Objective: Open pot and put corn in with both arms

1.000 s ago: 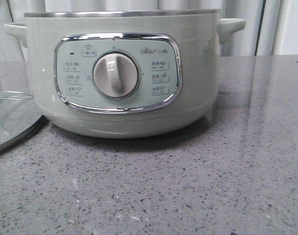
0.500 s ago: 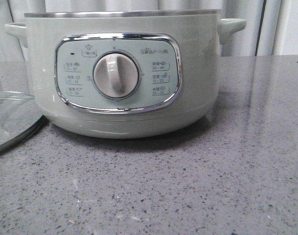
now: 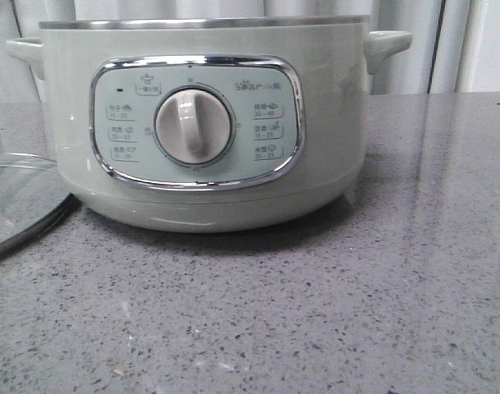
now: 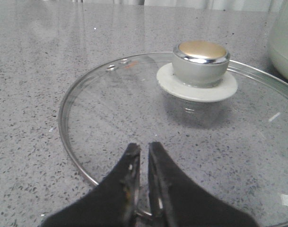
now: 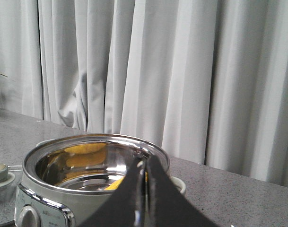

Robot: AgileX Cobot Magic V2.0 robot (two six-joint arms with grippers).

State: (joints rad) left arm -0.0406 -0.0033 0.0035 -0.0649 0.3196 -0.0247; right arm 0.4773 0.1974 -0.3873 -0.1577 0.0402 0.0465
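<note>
The pale green pot [image 3: 332, 123] stands open in the middle of the table, its dial facing the front camera. In the right wrist view the pot [image 5: 44, 198] shows its steel inside. The yellow corn [image 5: 116, 184] lies in it, partly hidden by my fingers and mirrored on the inner wall. My right gripper [image 5: 144, 161] is shut and empty, beside the pot's rim. The glass lid [image 4: 181, 127] lies flat on the table left of the pot. My left gripper [image 4: 144, 147] is shut and empty, just over the lid's near rim. Neither gripper shows in the front view.
The lid's edge [image 3: 16, 197] shows at the far left in the front view, close to the pot's base. The lid's knob [image 4: 200, 61] stands upright. The grey speckled counter [image 3: 356, 312] stretches in front and to the right. White curtains [image 5: 181, 71] hang behind.
</note>
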